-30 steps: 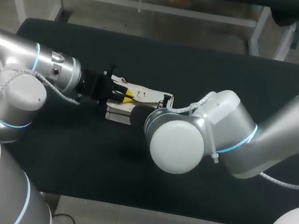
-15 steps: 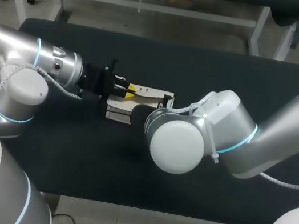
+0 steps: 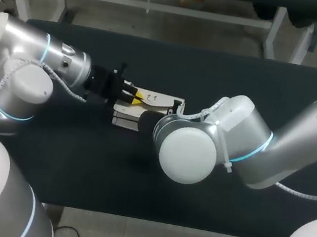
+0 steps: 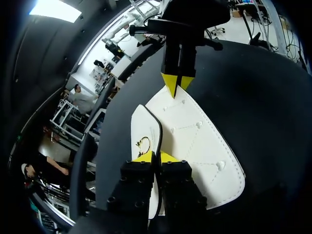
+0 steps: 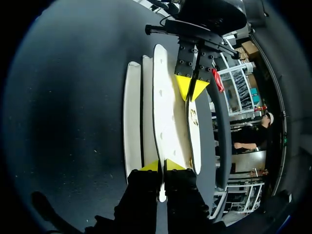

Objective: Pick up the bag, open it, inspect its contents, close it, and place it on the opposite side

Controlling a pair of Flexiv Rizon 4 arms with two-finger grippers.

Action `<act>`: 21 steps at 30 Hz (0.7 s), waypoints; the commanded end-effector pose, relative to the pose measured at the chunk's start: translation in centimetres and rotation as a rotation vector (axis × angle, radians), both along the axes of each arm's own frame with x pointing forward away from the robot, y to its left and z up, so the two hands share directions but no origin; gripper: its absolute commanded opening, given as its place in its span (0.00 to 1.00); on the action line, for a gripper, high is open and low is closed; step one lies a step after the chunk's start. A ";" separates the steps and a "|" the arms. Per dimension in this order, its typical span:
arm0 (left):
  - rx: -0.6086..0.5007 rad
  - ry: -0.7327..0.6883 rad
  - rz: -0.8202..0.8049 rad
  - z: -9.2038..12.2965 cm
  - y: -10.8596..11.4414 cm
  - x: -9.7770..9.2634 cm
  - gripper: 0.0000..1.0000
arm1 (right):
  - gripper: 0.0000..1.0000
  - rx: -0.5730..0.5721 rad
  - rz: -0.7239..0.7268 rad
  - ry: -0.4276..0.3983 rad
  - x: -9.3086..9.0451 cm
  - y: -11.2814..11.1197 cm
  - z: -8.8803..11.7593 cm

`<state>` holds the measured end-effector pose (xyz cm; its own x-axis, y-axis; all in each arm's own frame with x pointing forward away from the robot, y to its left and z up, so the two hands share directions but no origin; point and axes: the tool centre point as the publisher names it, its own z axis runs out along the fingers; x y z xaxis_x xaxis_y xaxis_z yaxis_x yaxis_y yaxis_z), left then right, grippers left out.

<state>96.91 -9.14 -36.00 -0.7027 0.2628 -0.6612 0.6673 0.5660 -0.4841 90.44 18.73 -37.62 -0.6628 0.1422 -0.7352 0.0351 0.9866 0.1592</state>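
Nearest you, your right arm (image 3: 187,148) bends in over the dark table (image 3: 244,84). Its right gripper (image 5: 161,165) is pinched nearly closed on a thin edge of the white bag (image 3: 155,101). You'll find that bag near the table's middle, a little to the left, lying between both tools. At its farther left end, your left gripper (image 4: 155,157) is clamped on a flap, tips almost meeting.

Seen from above, the right arm (image 3: 215,144) hides its own jaws and one end of the bag (image 3: 161,102).
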 end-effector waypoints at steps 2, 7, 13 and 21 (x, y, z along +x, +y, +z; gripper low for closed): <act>0.004 0.018 0.003 -0.4 0.2 0.3 0.00 | 0.00 0.004 0.002 -0.007 -0.1 -0.1 -0.3; 0.003 0.025 -0.034 -0.5 -1.2 -0.1 0.00 | 0.00 0.004 0.002 -0.007 -0.1 -0.1 -0.3; 0.020 0.031 -0.063 -0.9 -1.7 -0.5 0.00 | 0.00 0.004 0.002 -0.007 -0.1 -0.1 -0.3; 0.020 0.047 0.013 -0.9 0.5 0.1 0.00 | 0.00 0.004 0.002 -0.007 -0.1 -0.1 -0.3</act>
<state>97.10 -9.34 -36.55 -0.7374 0.2748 -0.6170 0.6391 0.5794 -0.5058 90.55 18.86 -37.52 -0.6614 0.1430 -0.7363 0.0339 0.9864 0.1611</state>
